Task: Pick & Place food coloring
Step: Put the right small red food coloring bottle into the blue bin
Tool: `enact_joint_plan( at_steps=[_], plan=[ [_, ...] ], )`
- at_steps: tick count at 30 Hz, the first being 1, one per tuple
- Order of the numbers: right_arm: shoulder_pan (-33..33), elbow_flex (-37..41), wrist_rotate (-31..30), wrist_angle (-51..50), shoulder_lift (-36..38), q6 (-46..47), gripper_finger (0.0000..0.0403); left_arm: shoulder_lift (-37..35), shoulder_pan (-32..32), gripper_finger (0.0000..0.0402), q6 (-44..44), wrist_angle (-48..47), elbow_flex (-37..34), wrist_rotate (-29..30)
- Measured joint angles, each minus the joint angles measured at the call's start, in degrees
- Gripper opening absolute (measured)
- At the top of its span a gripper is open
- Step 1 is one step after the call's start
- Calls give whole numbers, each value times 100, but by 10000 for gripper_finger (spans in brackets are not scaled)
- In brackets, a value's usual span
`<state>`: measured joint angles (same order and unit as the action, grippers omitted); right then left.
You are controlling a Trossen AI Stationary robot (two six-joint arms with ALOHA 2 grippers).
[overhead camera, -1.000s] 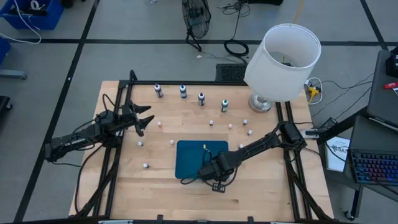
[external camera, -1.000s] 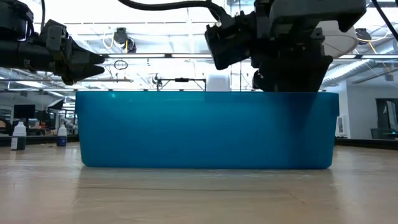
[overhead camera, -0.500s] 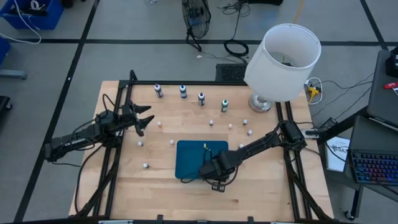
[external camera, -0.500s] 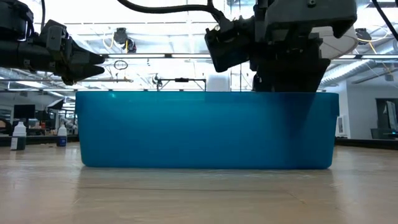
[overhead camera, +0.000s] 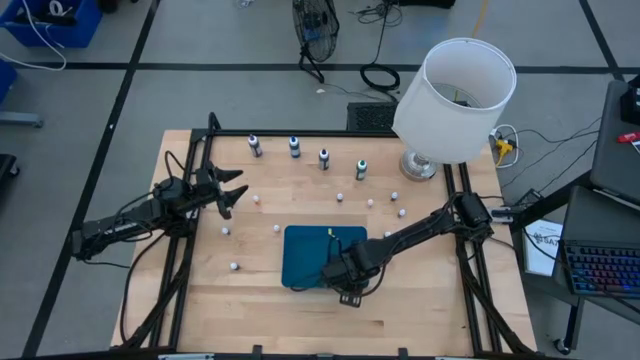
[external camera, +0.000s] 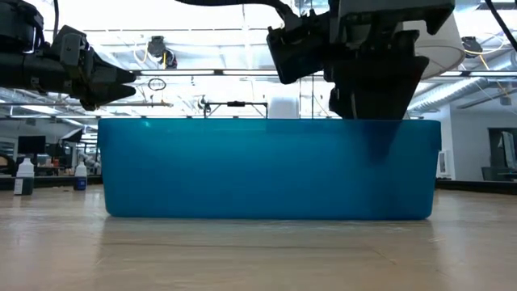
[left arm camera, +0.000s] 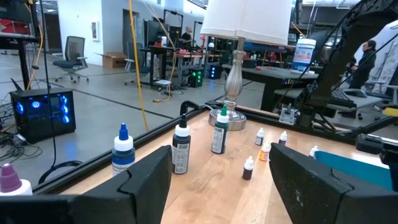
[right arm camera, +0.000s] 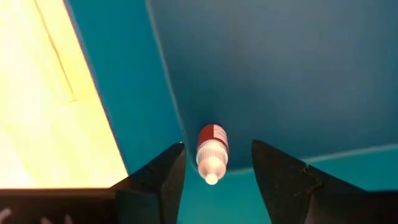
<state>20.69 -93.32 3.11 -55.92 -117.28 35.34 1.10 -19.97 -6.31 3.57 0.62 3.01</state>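
A blue bin (overhead camera: 300, 262) stands at the table's middle. My right gripper (right arm camera: 217, 146) points down into its near right part (overhead camera: 338, 273), open. Between its fingers, touching neither, is a tiny dropper bottle (right arm camera: 211, 151) with a red band and a whitish cap. The cap faces the wrist camera, and the bottle sits on the bin's floor close to a wall. Four food coloring bottles (overhead camera: 293, 147) stand upright in a row near the far edge, also in the left wrist view (left arm camera: 181, 147). My left gripper (overhead camera: 240, 185) hovers open over the table's left part.
A white-shaded lamp (overhead camera: 455, 100) stands at the far right corner. Small dropper bottles (overhead camera: 277, 228) are scattered on the wood between the row and the bin. One (overhead camera: 234, 266) lies left of the bin. A yellow bit (overhead camera: 328, 237) sits on my right arm's cable.
In the low view my right gripper has risen slightly over the bin. Its dark shape behind the bin's wall has grown narrower. My left arm has kept still.
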Motion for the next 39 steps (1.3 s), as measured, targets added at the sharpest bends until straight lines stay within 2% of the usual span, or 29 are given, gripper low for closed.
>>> enact_joint_plan(
  at_steps=[10, 17, 21, 25, 30, 39],
  plan=[
    [-157, -8, -80, -484, 699, 196, 172, 2, 2, 269, 0, 0, -1, 0],
    [-160, -8, -929, -1836, 1464, 490, 172, 0, 2, 269, -3, 1, -1, 0],
    [-160, 238, -1522, -2142, 1904, 771, 172, 0, 2, 269, -2, 2, -1, 0],
    [-220, 860, -1770, -1999, 2353, 1042, 171, 1, 1, 269, 0, 2, -2, 0],
    [-433, 1862, -1784, -1501, 2745, 1216, 171, 0, 0, 269, 0, 2, -2, 2],
    [-918, 3206, -1044, 96, 2853, 967, 171, 0, 0, 269, -4, 0, 0, 0]
  ],
)
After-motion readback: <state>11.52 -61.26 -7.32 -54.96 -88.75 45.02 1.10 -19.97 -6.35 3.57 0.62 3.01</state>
